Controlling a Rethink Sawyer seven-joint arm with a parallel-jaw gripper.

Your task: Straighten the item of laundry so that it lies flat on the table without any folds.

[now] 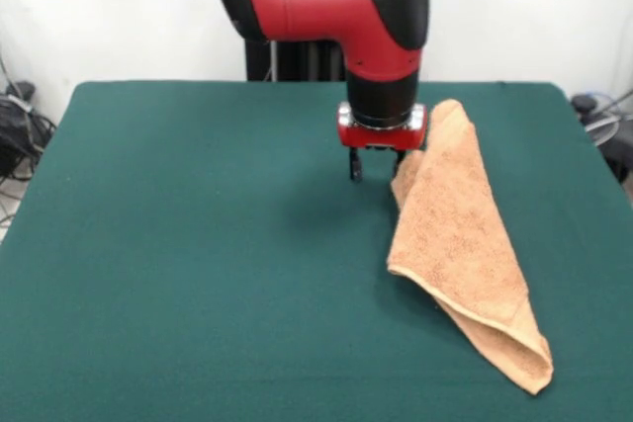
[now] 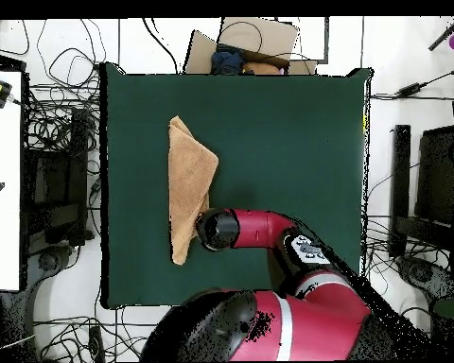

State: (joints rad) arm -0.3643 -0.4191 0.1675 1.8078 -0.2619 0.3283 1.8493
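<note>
A robotics lab. Tangled cables (image 2: 56, 142) crowd the floor beside the table (image 2: 269, 123). A cardboard box (image 2: 254, 43) sits past its far edge.

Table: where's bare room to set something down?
The table is bare green on the whole side of the gripper away from the towel, out to the far, near and side edges. A narrower strip lies beyond the towel. It is crowded only where gripper and towel meet.

the surface (image 1: 198, 244) is a dark green cloth-covered table. one folded orange-tan towel (image 1: 460, 244) lies on it (doubled over, not flat).
</note>
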